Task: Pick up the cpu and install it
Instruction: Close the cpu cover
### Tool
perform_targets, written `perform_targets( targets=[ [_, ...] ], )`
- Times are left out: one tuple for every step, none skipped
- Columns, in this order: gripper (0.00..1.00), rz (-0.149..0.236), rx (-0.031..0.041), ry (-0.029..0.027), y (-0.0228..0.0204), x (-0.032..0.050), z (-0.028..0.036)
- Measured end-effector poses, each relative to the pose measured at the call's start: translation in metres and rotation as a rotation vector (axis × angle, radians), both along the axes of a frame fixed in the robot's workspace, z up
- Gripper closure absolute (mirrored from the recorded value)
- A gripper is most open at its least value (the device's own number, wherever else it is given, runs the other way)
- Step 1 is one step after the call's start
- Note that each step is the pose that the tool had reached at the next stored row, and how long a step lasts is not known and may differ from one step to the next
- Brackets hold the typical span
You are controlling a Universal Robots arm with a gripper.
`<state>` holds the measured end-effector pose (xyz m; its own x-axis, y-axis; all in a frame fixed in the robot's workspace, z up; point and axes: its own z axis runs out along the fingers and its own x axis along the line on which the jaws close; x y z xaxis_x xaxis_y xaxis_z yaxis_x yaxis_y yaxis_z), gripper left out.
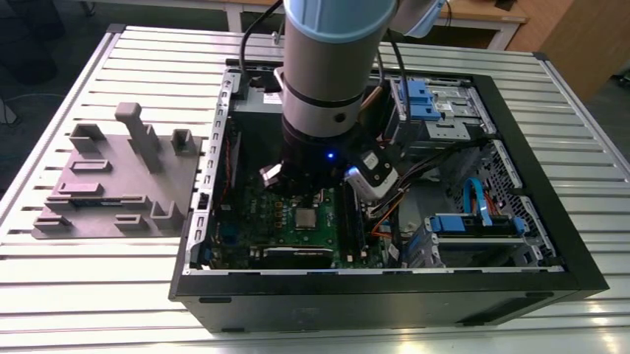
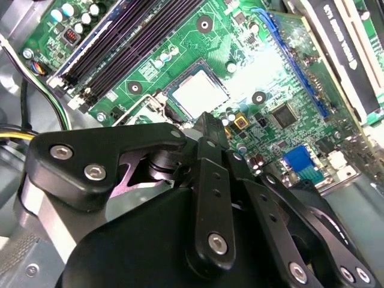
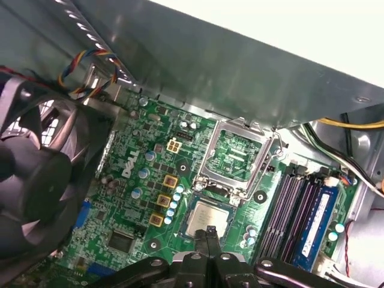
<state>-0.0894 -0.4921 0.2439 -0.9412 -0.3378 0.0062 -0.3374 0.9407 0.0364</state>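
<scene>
A: Exterior view first. What's on the bench?

B: A ribbed metal table [image 1: 79,295], pale slats running across. A black computer case [image 1: 394,299] lies open on it, with the green motherboard [image 1: 295,236] on its floor. On the exterior view's left stands a grey moulded plastic fixture [image 1: 113,184] – blocky, with posts and slots. The arm [image 1: 330,81], a smooth silver-grey and pale blue tube, reaches straight down into the case.

A: And the cpu?

B: The cpu [image 1: 307,217] – a small flat square with a dull silver top – lies on the board just below the arm's end.

A: Second wrist view?

B: The black gripper [image 2: 211,123], matte linkage bars with shiny bolt heads, fills the near part. Its fingertips sit pressed together, no gap, nothing between them. The tip hovers right at the edge of the cpu [image 2: 201,93], which glares bright white inside a dark rim. Whether they touch, I cannot tell. Long dark memory slots [image 2: 129,45] run beside it.

A: First wrist view?

B: The same closed tip of the gripper [image 3: 210,231] at the edge of the cpu [image 3: 207,217], here matte silver, seated flat in its square recess. Beyond it the hinged socket frame [image 3: 237,157] – thin bright metal – stands flipped open. A black fan [image 3: 36,180] is off to one side, and the grey sheet-metal case wall [image 3: 228,66] is behind.
</scene>
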Motion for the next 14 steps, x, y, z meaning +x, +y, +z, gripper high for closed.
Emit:
perform_targets(
  targets=[
    [0.90,0.002,0.0000,0.0000,0.0000,0.0002,0.0000],
    [0.90,0.003,0.0000,0.0000,0.0000,0.0009,0.0000],
    [0.90,0.005,0.0000,0.0001,0.0001,0.0024,0.0000],
    [0.90,0.006,-0.0001,0.0005,0.0001,0.0041,0.0000],
    [0.90,0.007,0.0000,0.0006,0.0000,0.0055,0.0000],
    [0.90,0.008,0.0000,0.0007,0.0000,0.0065,0.0000],
    [0.90,0.009,0.0000,0.0007,0.0000,0.0074,0.0000],
    [0.90,0.010,0.0000,0.0008,0.0000,0.0081,0.0000],
    [0.90,0.010,0.0000,0.0009,0.0000,0.0083,0.0000],
    [0.90,0.010,-0.0001,0.0009,0.0000,0.0083,0.0000],
    [0.90,0.010,0.0000,0.0008,0.0000,0.0083,0.0000],
    [0.90,0.010,0.0000,0.0009,0.0000,0.0083,0.0000],
    [0.90,0.010,0.0001,0.0008,0.0000,0.0084,0.0000],
    [0.90,0.010,0.0001,0.0009,0.0000,0.0084,0.0000]
  ],
)
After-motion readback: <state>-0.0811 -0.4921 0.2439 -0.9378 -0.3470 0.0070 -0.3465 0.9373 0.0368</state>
